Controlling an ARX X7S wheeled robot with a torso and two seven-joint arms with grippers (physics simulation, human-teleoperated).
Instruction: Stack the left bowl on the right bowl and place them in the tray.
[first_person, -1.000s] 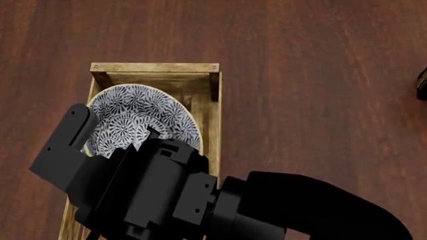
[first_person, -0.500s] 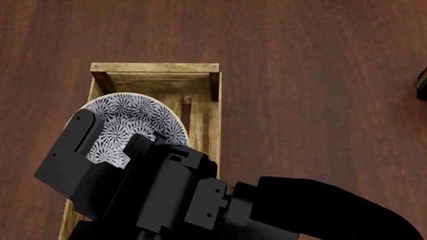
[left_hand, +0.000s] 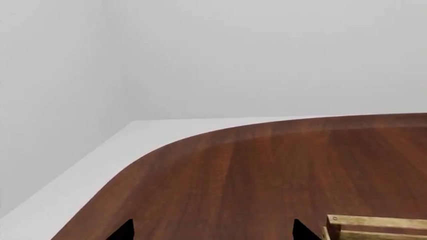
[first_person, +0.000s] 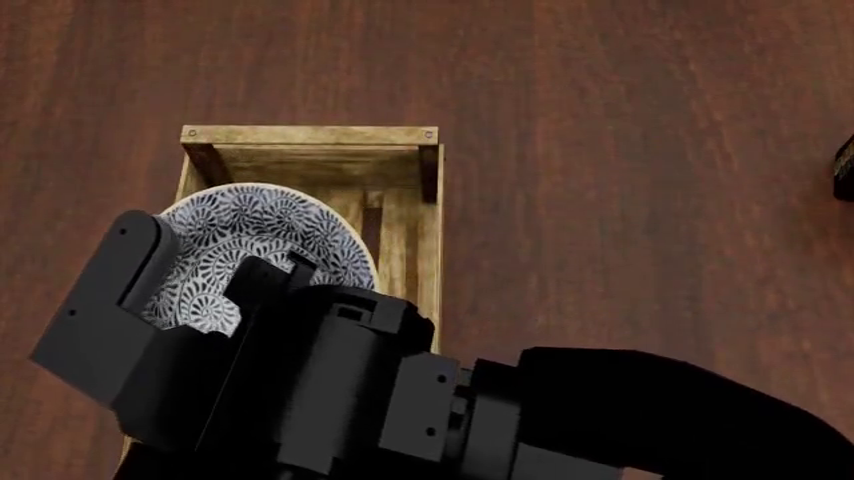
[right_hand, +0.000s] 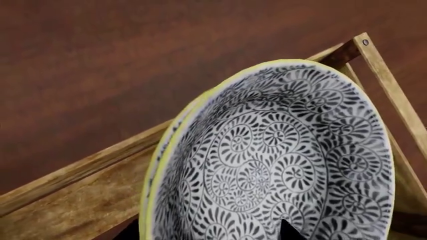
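Observation:
A patterned blue-and-white bowl (first_person: 267, 230) with a yellow rim (right_hand: 267, 150) lies in the far part of the pale wooden tray (first_person: 310, 135). It tips toward the tray's left wall. I cannot tell one bowl from a second nested in it. My right gripper (first_person: 200, 285) straddles the bowl's near rim. One finger is outside the rim and one is inside, spread wide and open (right_hand: 207, 232). My left gripper (left_hand: 212, 234) hangs open over bare table beside a tray corner (left_hand: 373, 222). It is out of the head view.
The tray's far end (first_person: 387, 185) shows bare slats. A dark object (first_person: 845, 165) sits at the right edge of the brown table (first_person: 641, 200). The table's rounded edge (left_hand: 167, 150) lies ahead of the left gripper. My right arm (first_person: 601, 420) covers the tray's near end.
The bowl shifted a little toward me in the tray, then settled slightly left. The right gripper's fingers have spread apart around its rim.

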